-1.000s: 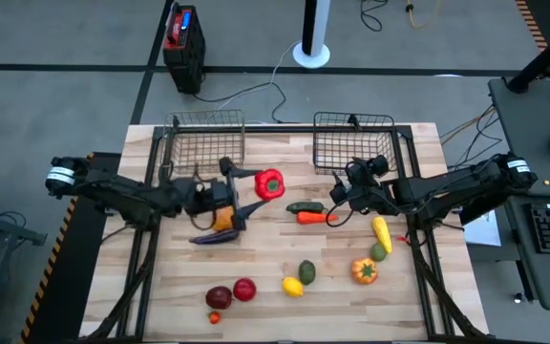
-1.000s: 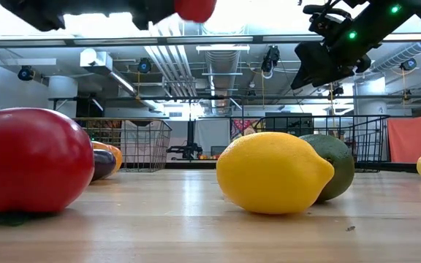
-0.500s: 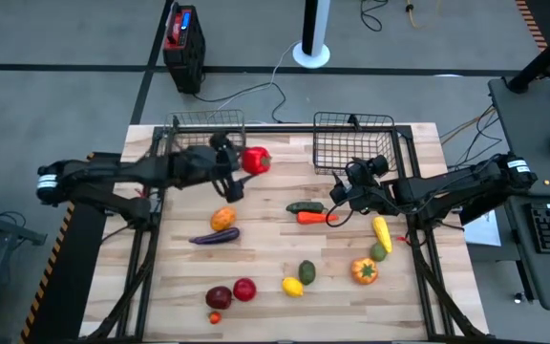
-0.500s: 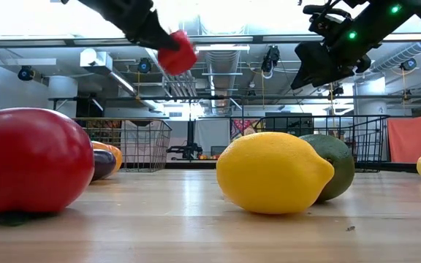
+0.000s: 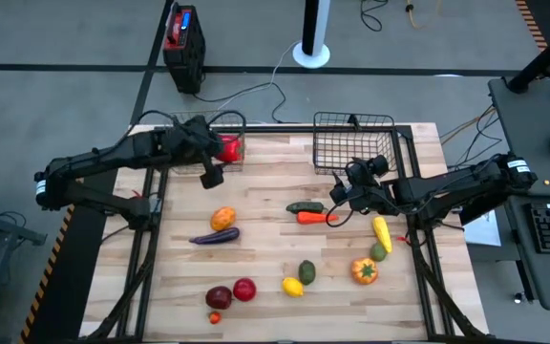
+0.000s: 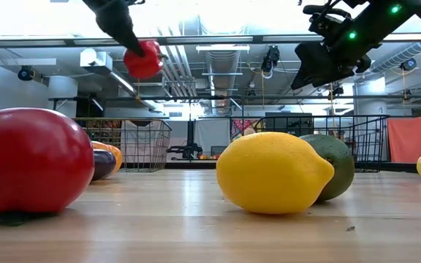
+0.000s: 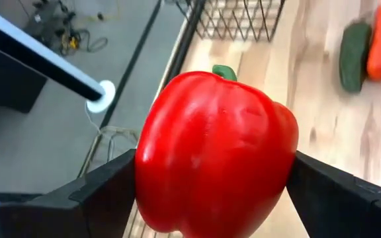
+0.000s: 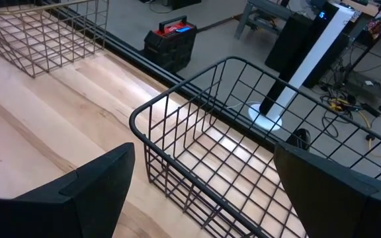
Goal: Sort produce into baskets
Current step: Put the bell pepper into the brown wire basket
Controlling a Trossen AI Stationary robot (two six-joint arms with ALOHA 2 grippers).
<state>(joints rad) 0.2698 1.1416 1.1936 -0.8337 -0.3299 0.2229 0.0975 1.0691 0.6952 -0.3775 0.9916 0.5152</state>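
Observation:
My left gripper is shut on a red toy bell pepper, high above the near right part of the left wire basket; the pepper also shows in the low view. My right gripper is open and empty, above the table just in front of the right wire basket. The other produce lies on the table: a green piece and a carrot in the middle, an orange piece and an eggplant to their left. My left gripper pinches the red pepper by its two opposite sides between its two fingers. The pepper fills the gap between them, its green stem pointing away from the wrist. It is lifted clear, high above the table and basket.
More produce lies near the front edge: a lemon, a green fruit, two red fruits, an orange pepper and a yellow piece. A dark box stands on the floor beyond the table.
My left gripper has carried the red pepper from above the table's middle toward the far edge and the left, to over the left basket, still shut on it and holding it high. My right gripper has kept still.

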